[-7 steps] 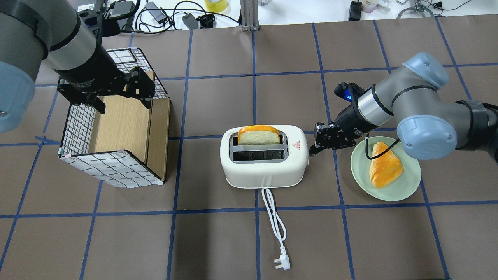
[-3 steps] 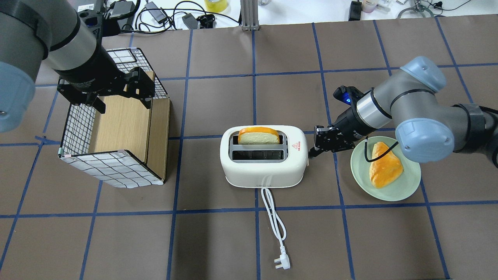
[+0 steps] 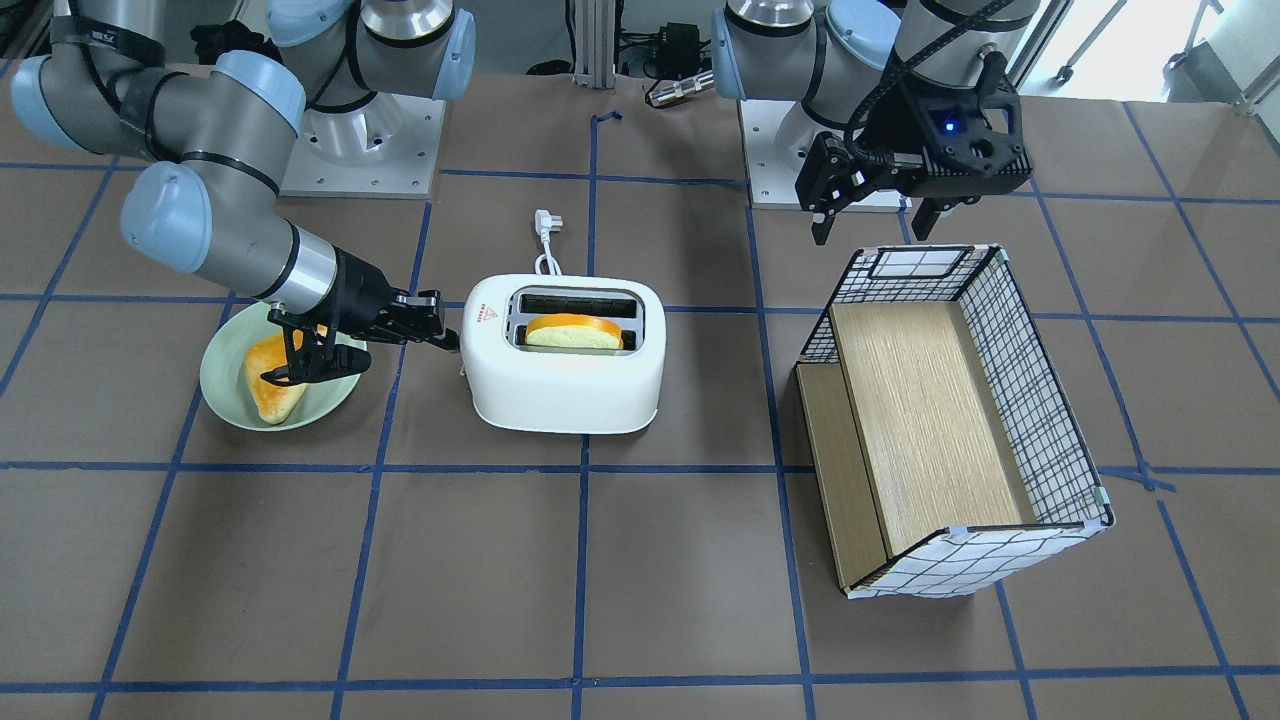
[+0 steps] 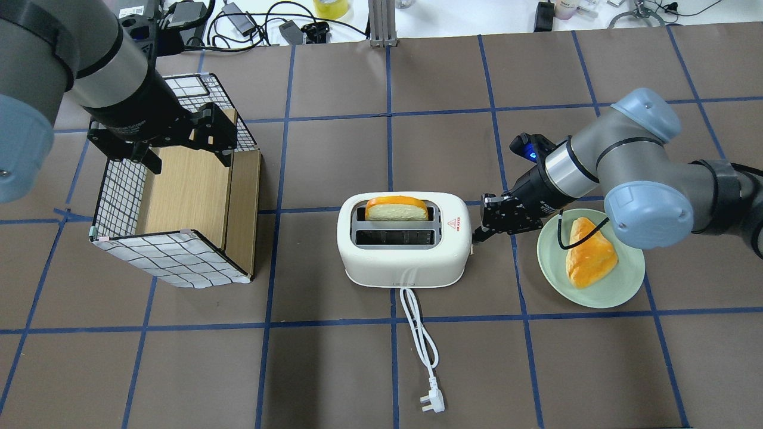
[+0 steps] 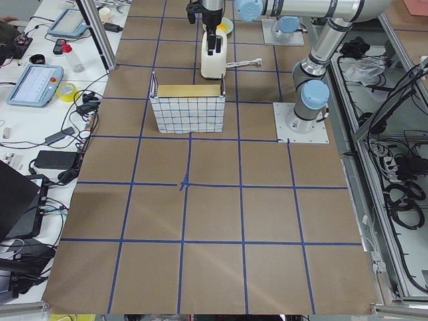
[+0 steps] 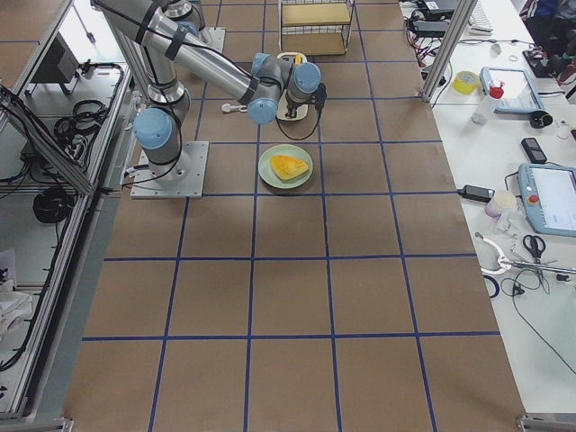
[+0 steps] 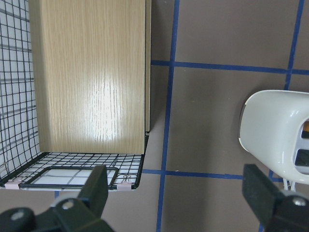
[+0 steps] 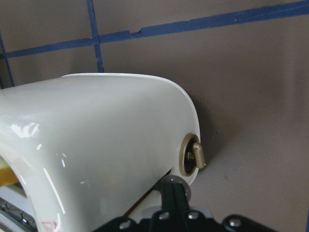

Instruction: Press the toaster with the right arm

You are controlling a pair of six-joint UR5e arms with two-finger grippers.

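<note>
The white toaster (image 4: pixel 402 262) stands mid-table with a slice of bread (image 4: pixel 396 208) in its far slot. My right gripper (image 4: pixel 475 234) is shut, with its tips against the toaster's right end. In the right wrist view the closed fingertips (image 8: pixel 172 193) sit on the side lever, just below a small brass dial (image 8: pixel 193 157). The front view shows the same contact at the toaster's end (image 3: pixel 447 340). My left gripper (image 4: pixel 185 149) is open and empty, hovering over the checked-fabric box (image 4: pixel 167 259).
A green plate (image 4: pixel 626 292) with a bread piece (image 4: pixel 590 253) lies right of the toaster, under my right forearm. The toaster's white cord (image 4: pixel 420 333) and plug (image 4: pixel 432 403) trail toward the near edge. Cables and gear line the far edge.
My right gripper has shifted slightly lower at the toaster's end. The bread slice seems to sit a little lower in its slot. The left arm has not moved.
</note>
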